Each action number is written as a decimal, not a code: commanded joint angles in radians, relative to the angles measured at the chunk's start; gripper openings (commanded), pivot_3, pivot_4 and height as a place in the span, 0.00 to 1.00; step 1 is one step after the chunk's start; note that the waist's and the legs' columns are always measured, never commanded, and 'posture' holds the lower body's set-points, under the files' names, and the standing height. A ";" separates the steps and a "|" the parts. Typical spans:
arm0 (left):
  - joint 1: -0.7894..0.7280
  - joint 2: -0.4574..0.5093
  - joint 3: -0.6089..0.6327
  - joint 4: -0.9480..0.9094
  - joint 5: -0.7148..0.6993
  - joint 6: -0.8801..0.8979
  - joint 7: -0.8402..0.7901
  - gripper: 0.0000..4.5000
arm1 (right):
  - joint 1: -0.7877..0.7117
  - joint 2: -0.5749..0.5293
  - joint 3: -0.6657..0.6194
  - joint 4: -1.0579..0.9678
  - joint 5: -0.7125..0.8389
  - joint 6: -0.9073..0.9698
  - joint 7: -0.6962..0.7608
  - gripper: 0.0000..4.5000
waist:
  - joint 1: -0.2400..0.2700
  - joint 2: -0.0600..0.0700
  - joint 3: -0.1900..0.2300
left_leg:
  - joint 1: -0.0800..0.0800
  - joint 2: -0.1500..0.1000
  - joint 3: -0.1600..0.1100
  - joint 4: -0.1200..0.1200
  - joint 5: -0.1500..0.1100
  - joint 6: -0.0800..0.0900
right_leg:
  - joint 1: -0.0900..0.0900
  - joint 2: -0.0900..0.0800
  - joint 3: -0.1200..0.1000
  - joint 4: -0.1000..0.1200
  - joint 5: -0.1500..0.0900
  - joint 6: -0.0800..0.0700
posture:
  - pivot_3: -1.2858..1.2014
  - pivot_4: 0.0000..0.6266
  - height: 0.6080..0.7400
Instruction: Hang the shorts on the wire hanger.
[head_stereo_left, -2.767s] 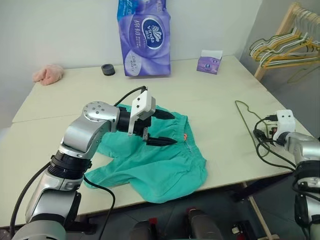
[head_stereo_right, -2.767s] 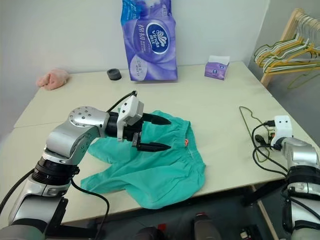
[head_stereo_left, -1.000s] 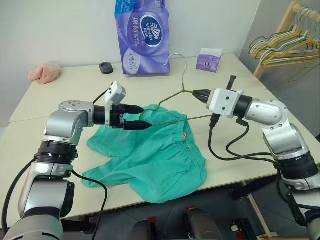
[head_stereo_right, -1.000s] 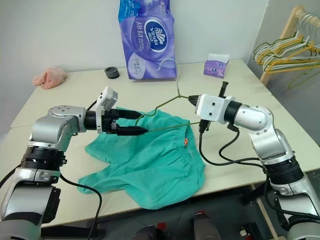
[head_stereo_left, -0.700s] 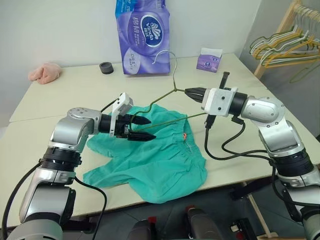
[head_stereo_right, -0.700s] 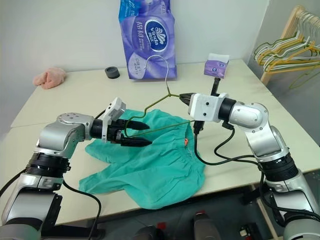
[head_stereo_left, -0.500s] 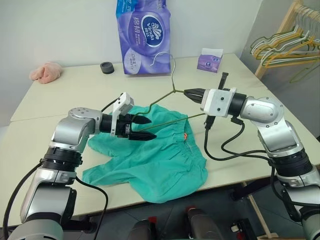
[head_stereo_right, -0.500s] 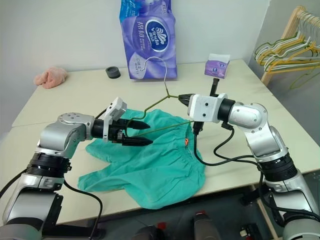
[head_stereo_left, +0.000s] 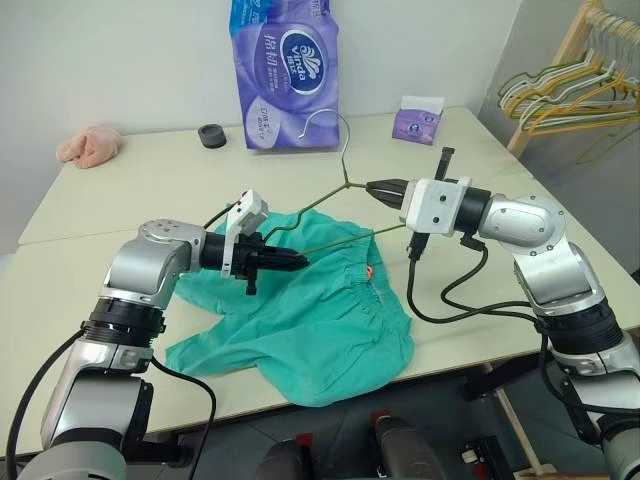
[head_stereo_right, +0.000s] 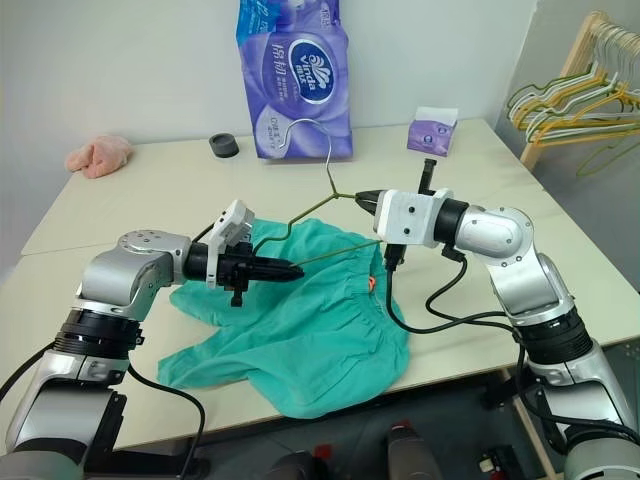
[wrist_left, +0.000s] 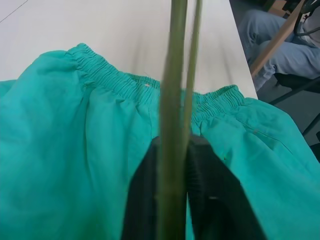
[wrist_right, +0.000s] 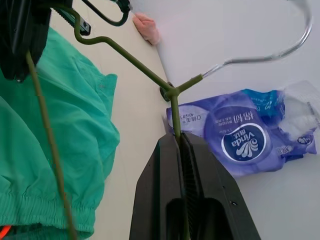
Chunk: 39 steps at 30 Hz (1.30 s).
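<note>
A two-armed robot is standing at a pale table (head_stereo_left: 470, 180) and holding a thin olive-green wire hanger (head_stereo_left: 330, 195) in the air between both grippers, just above a pair of teal-green shorts (head_stereo_left: 310, 310) that are lying flat and spread near the table's near edge, waistband toward the right. The right gripper (head_stereo_left: 372, 185) is pinching the hanger's sloping arm just below the neck, its two black fingers closed tight on the wire, with the silver hook rising toward the far side in front of a purple pack of tissue rolls (head_stereo_left: 285, 75). The left gripper (head_stereo_left: 298, 262) is clamping the hanger's left corner, where the sloping arm bends into the bottom bar; in the left wrist view the two wires are running out between the closed fingers (wrist_left: 142, 200) over the gathered waistband. The shorts are not yet on the hanger; no wire is passing through a leg or the waist. To do this step well, the two hands probably need to be keeping the hanger level and taut while one end is freed and steered into a leg opening, since the cloth is lying limp on the table and its layers are likely to cling together. A small purple tissue box (head_stereo_left: 418, 120) and a pink cloth (head_stereo_left: 88, 145) are sitting well apart at the far edge, and a rack of other hangers (head_stereo_left: 565, 95) is standing off to the far right.
</note>
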<state>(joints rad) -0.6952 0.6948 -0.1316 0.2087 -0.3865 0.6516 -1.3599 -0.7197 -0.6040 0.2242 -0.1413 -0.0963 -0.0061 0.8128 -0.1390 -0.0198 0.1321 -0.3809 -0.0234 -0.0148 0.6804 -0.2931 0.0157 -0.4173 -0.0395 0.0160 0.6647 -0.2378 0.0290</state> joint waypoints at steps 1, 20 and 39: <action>0.001 0.006 0.012 -0.034 -0.011 0.005 0.007 0.00 | 0.014 0.009 0.001 -0.078 0.024 -0.004 0.020 0.00 | -0.001 0.000 0.000 | 0.000 0.000 0.000 0.000 0.000 0.000 | 0.000 0.000 0.000 0.000 0.000 0.000 | 0.44 0.17 1.00; 0.017 0.111 -0.052 -0.099 0.203 -0.297 0.044 0.00 | 0.082 -0.197 -0.114 -0.244 0.325 0.764 0.183 0.98 | 0.001 0.000 0.000 | -0.001 0.000 0.000 0.000 0.000 0.000 | -0.001 -0.001 0.000 0.000 0.000 -0.001 | 0.44 0.18 1.00; 0.024 0.123 -0.053 -0.210 0.203 -0.285 0.010 0.00 | -0.003 -0.104 0.049 -0.061 0.346 0.797 0.230 0.48 | 0.004 0.000 0.000 | -0.002 0.000 0.000 0.000 0.000 0.000 | -0.002 0.000 0.000 0.000 0.001 -0.001 | 0.46 0.16 1.00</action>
<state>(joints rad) -0.6605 0.8048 -0.1932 0.0360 -0.1755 0.3664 -1.3466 -0.6981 -0.7060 0.2869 -0.1901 0.2324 0.7950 1.0269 -0.1351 -0.0199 0.1321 -0.3830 -0.0232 -0.0145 0.6804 -0.2931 0.0159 -0.4192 -0.0395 0.0158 0.6649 -0.2372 0.0279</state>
